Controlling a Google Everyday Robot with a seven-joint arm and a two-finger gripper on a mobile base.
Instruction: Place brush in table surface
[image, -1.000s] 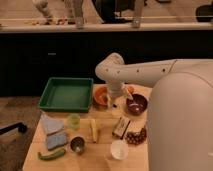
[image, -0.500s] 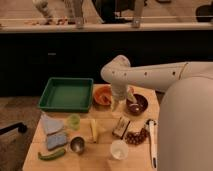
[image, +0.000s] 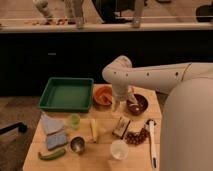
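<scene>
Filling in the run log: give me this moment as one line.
gripper: open, empty, well above the table between orange bowl and dark bowl | table: long white tool lying near right edge

Dark cabinet fronts (image: 50, 60) across back; pale counter ledge (image: 165, 26) above; brown floor (image: 15, 107) left.

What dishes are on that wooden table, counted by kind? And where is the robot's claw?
Bowls: 2 (orange bowl, dark bowl)
Cups: 3 (green cup, metal cup, white cup)
Trays: 1 (green tray)
Total: 6
The gripper hangs open between the two bowls.
</scene>
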